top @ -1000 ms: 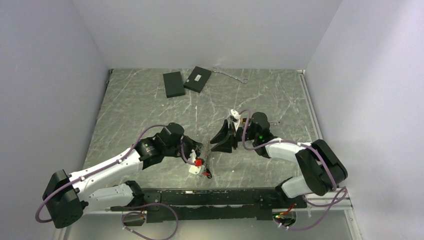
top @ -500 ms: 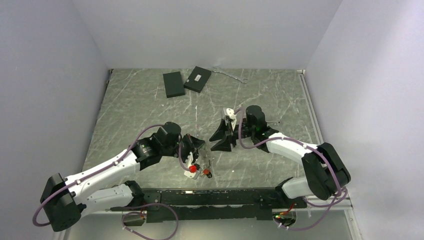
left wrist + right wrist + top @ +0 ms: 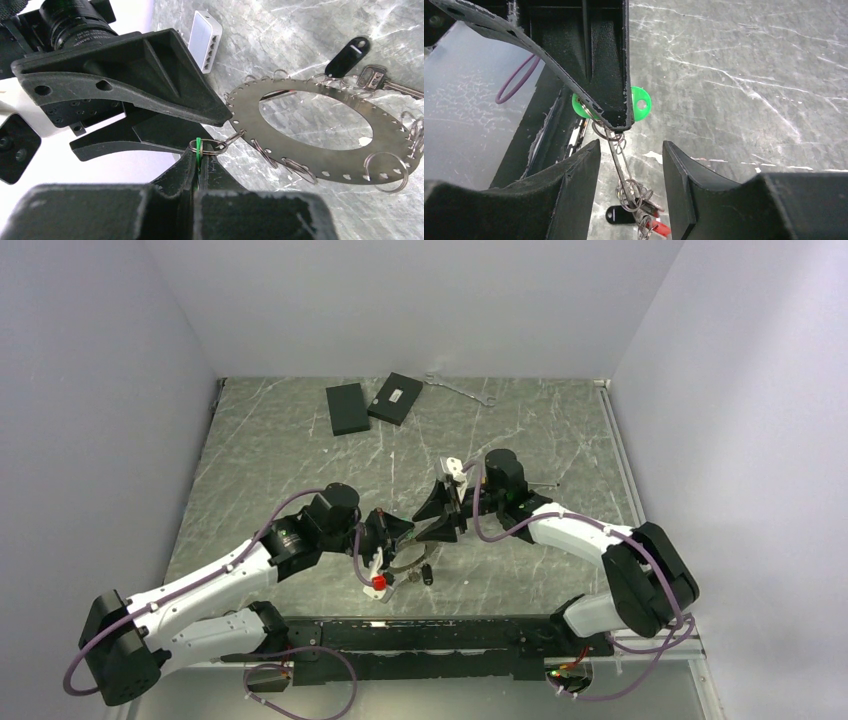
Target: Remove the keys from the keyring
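My left gripper (image 3: 397, 530) is shut on a green key (image 3: 198, 146) and holds it up. A small split ring links the key to the flat grey keyring (image 3: 345, 162), which hangs tilted under it (image 3: 410, 558). A black key (image 3: 347, 55) and a red key (image 3: 380, 583) dangle from the ring. My right gripper (image 3: 440, 516) is open, facing the left one. In the right wrist view its jaws (image 3: 630, 150) stand either side of the edge-on keyring (image 3: 621, 165) without touching it. The green key (image 3: 640, 104) shows behind the left fingers (image 3: 604, 60).
Two flat black boxes (image 3: 347, 408) (image 3: 394, 398) and a thin silver wrench (image 3: 460, 390) lie at the back of the marble table. The black base rail (image 3: 430, 635) runs along the near edge. Grey walls close in left, right and back.
My left gripper has risen a little with the green key, swinging the keyring flatter. My right gripper has moved left, and its open jaws now straddle the ring.
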### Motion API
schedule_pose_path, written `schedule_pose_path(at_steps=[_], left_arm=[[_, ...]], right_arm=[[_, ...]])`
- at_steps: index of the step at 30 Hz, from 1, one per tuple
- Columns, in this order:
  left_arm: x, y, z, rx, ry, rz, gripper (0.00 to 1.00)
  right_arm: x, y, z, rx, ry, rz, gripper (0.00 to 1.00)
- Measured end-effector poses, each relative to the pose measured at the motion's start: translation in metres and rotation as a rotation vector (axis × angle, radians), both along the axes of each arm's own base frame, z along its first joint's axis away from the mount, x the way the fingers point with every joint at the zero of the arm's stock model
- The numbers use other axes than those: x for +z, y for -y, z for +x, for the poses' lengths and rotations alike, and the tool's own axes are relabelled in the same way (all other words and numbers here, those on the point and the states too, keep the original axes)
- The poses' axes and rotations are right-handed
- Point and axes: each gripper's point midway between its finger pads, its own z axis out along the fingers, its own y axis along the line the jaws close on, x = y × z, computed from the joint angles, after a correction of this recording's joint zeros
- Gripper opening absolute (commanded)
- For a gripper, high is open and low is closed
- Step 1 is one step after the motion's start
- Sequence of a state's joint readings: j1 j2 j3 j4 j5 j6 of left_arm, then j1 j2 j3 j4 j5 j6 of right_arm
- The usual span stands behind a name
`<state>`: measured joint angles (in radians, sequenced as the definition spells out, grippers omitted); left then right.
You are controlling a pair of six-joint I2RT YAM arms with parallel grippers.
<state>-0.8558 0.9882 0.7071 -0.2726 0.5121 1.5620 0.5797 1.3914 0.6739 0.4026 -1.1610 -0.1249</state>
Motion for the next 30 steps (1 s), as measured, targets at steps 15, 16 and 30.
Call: schedule_pose_path(at_steps=[15, 16, 30], left_arm=[[0.004, 0.000, -0.003, -0.015, -0.002, -0.015, 0.00], [0.004, 0.000, -0.003, -0.014, -0.002, -0.015, 0.00], [0.001, -0.016, 0.002, 0.068, -0.001, 0.001, 0.00]], right_arm=[[0.004, -0.010, -0.012, 0.068, 0.047, 0.036, 0.23], [0.004, -0.010, -0.012, 0.070, 0.047, 0.036, 0.18], [0.004, -0.009, -0.008, 0.040, 0.014, 0.025, 0.00]])
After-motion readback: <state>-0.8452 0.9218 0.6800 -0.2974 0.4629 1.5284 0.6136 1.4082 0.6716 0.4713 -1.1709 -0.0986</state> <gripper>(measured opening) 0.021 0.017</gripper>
